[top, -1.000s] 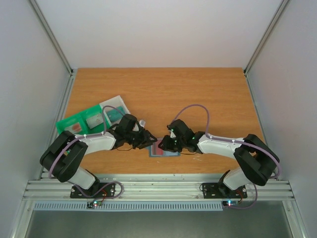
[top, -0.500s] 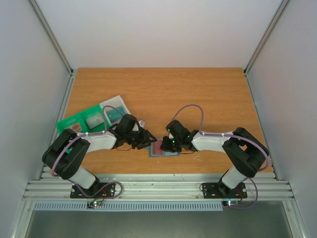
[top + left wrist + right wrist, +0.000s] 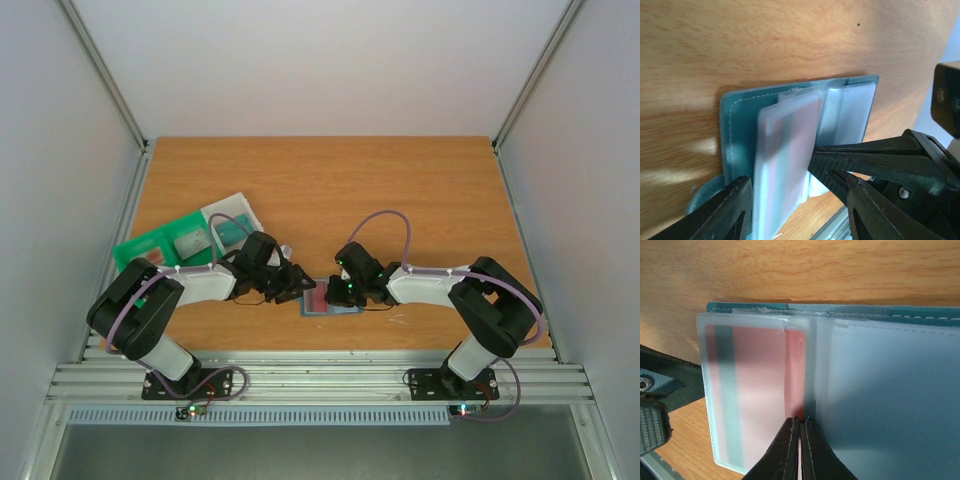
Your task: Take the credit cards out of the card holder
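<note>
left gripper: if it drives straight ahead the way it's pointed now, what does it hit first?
The clear sleeve holding the reddish card, in the open card holder: it lies between the left gripper's open fingers. The shut right gripper sits just beside that line; depth is unclear.

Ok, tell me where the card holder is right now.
In the top view the card holder lies open near the front edge of the table, about centre, between the left gripper and the right gripper.

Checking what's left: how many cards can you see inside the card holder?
1: a reddish-pink card in a frosted sleeve of the card holder, at the right gripper. Others may be hidden.
</note>
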